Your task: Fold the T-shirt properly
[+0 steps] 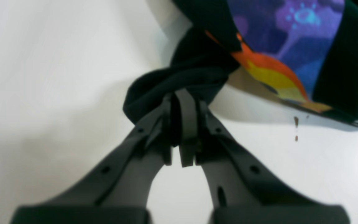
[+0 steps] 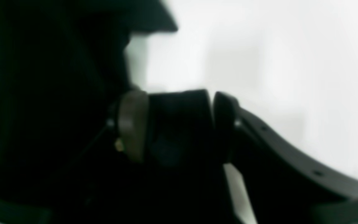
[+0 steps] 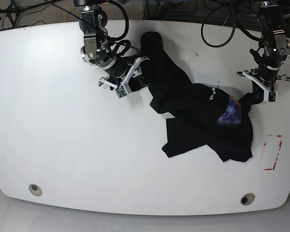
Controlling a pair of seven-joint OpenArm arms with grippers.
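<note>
On your left wrist view the only lettering is a few small white marks at the right edge, cut off and unreadable; from the base view you can make out a short line of white letters on the T-shirt [image 3: 203, 116] near its print, too small to read with certainty.

Nearest to you in the left wrist view, the left gripper [image 1: 183, 102] has its fingers [image 1: 187, 115] pressed together on a twisted bunch of black cloth. Just beyond that, the T-shirt [image 1: 194, 74] lifts off the table [image 1: 42, 93] and shows an orange-yellow shape against a purple-blue graphic.

In the right wrist view, the right gripper [image 2: 179, 124] is clamped on a thick fold of black fabric that fills the space between its pads [image 2: 132, 124]; the T-shirt [image 2: 51, 124] darkens the whole left half, and no print shows here.

Only the base view gives you the full layout: the shirt lies crumpled across the white table [image 3: 63, 145], slanting from the right gripper [image 3: 135, 77] at upper centre down to the left gripper [image 3: 256, 94] at the right. Red markings [image 3: 273, 152] sit on the table near the right edge.
</note>
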